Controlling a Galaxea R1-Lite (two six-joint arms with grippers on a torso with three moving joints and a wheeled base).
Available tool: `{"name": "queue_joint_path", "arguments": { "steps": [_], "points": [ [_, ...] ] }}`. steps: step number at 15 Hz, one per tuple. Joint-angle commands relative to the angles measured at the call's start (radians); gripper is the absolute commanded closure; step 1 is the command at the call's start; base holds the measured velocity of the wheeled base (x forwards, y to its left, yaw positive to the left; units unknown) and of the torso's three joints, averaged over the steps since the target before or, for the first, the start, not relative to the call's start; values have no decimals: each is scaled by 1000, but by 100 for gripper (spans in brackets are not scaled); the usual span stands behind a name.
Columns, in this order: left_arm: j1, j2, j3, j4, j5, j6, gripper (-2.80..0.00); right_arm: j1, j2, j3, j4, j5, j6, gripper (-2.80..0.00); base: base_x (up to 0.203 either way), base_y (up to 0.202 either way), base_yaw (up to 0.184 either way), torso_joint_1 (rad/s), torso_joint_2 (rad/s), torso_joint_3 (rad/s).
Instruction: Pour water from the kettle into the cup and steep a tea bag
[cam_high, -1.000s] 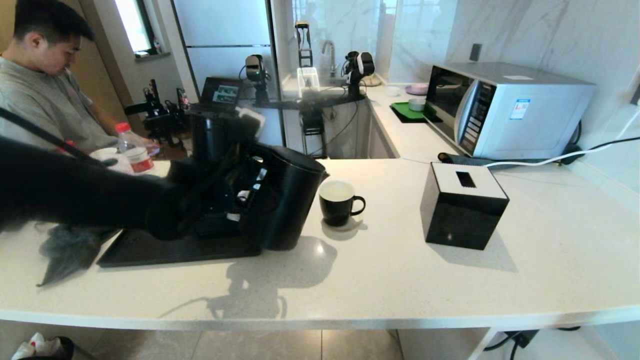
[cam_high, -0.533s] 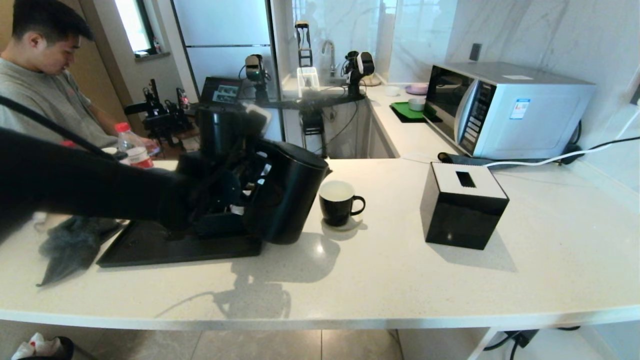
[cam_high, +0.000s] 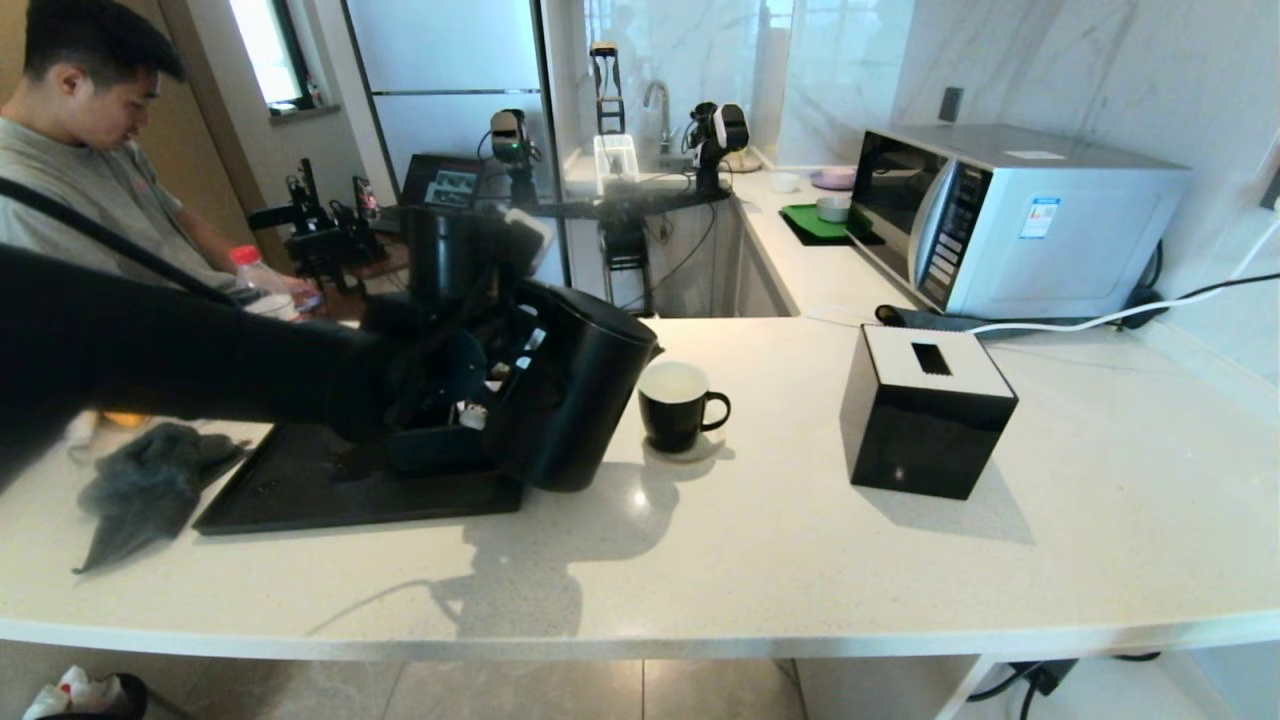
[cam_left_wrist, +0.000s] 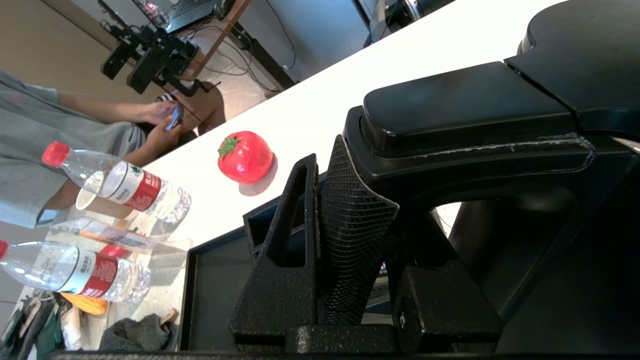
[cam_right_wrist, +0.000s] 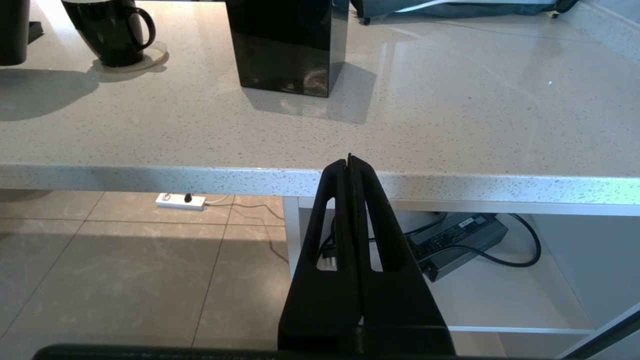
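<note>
The tall matte black kettle (cam_high: 570, 390) hangs tilted over the tray's right end, its spout pointing at the cup's rim from the left. My left gripper (cam_left_wrist: 372, 200) is shut on the kettle's loop handle (cam_left_wrist: 465, 105), one mesh pad (cam_left_wrist: 350, 225) pressed against it. The glossy black cup (cam_high: 675, 405) with a white inside stands on a coaster just right of the kettle, handle to the right. The tea bag is out of view. My right gripper (cam_right_wrist: 350, 160) is shut and empty, parked low in front of the counter edge.
A black tray (cam_high: 300, 490) lies under my left arm, a grey cloth (cam_high: 145, 485) to its left. A black tissue box (cam_high: 925, 410) stands right of the cup, a microwave (cam_high: 1000, 215) behind it. Water bottles (cam_left_wrist: 125, 185), a red strawberry (cam_left_wrist: 245, 157) and a seated person (cam_high: 80, 150) are at far left.
My left arm has shifted a little and the kettle has tipped slightly more toward the cup. Cup and right gripper have not moved.
</note>
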Motion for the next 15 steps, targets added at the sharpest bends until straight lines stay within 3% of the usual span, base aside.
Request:
{"name": "queue_joint_path", "arguments": {
  "steps": [1,15],
  "points": [
    [1,11,-17,-2,4,10,0,0,1,0,0,1,-1,0,0,0,0,0,0,0],
    [5,49,-68,-2,-6,104,0,0,1,0,0,1,-1,0,0,0,0,0,0,0]
  ]
}}
